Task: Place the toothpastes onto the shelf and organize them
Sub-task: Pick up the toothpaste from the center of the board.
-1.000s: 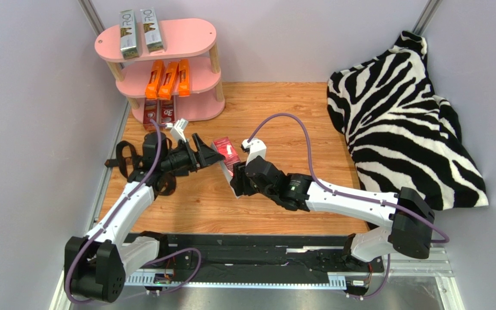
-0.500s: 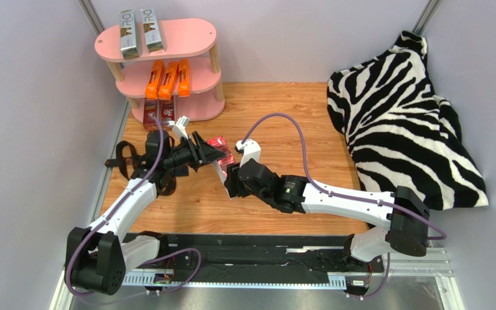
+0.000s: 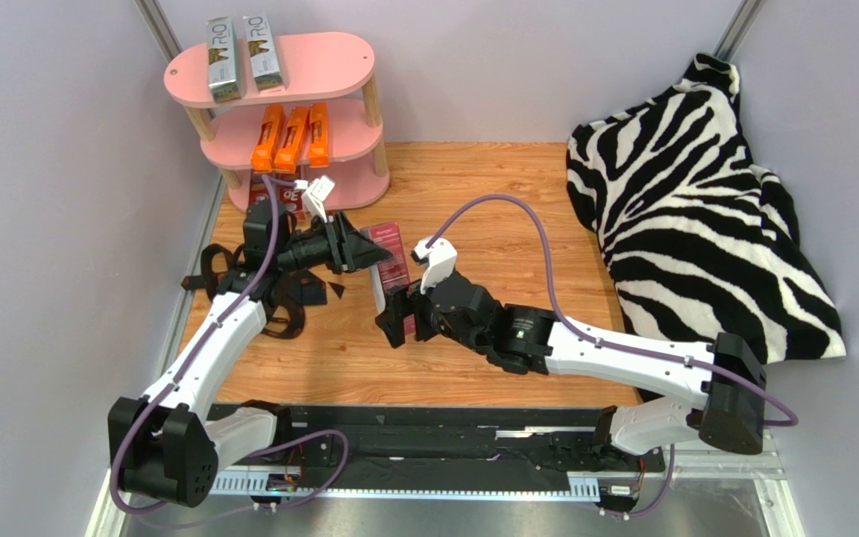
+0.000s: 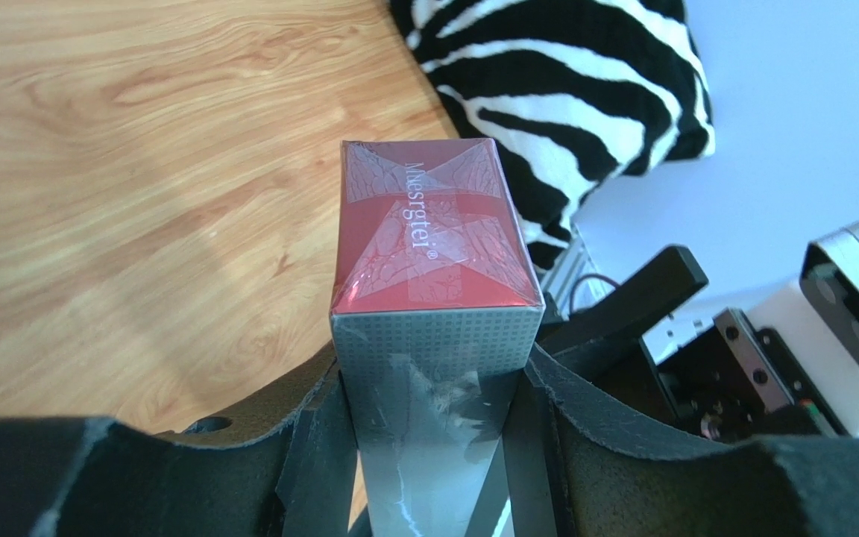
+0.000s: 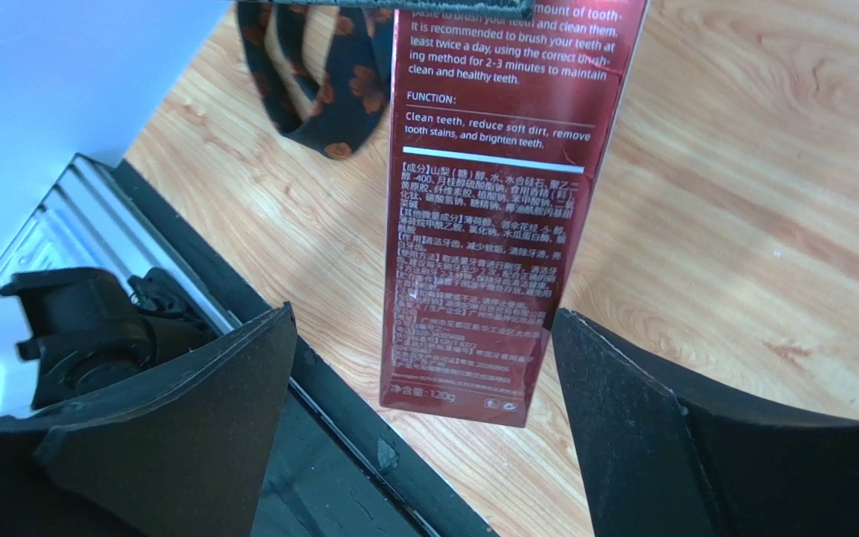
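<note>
- Top external view: at centre left, the left gripper (image 3: 372,255) and the right gripper (image 3: 398,321) meet around one dark red carton (image 3: 391,248), which appears to be held off the wooden table (image 3: 490,190).
- Left wrist view: the left gripper (image 4: 432,403) is clamped on the dark red carton (image 4: 434,241). Its fingers (image 4: 309,464) press both flanks near one end, and the near end cap faces the camera.
- Right wrist view: the right gripper (image 5: 421,324) stands spread. Its fingers (image 5: 210,392) sit at the lower corners of the frame, with a clear gap to the dark red carton (image 5: 484,224) on the left only and the right fingertip at the carton's edge.
- Step in hand, as judged: an arm-to-arm handover, with the carton carried by the left arm alone.
- The shelf (image 3: 322,56) is at upper left.
  - The top board holds two silver-grey cartons (image 3: 241,50).
  - The middle board holds three orange cartons (image 3: 288,140).
  - The bottom board shows red packaging (image 3: 288,192), partly hidden behind the left wrist, so the count cannot be told.
- Next move, right arm: back away to the right, across the carton's length, without brushing it.
- Next move, left arm: swing toward the upper left and lay the carton on the bottom board, parallel to the red packaging.
- Caution:
  - The grip is near one end, so the long carton may pivot.
  - The black strap (image 3: 221,274) lies under the left arm and could snag.
</note>
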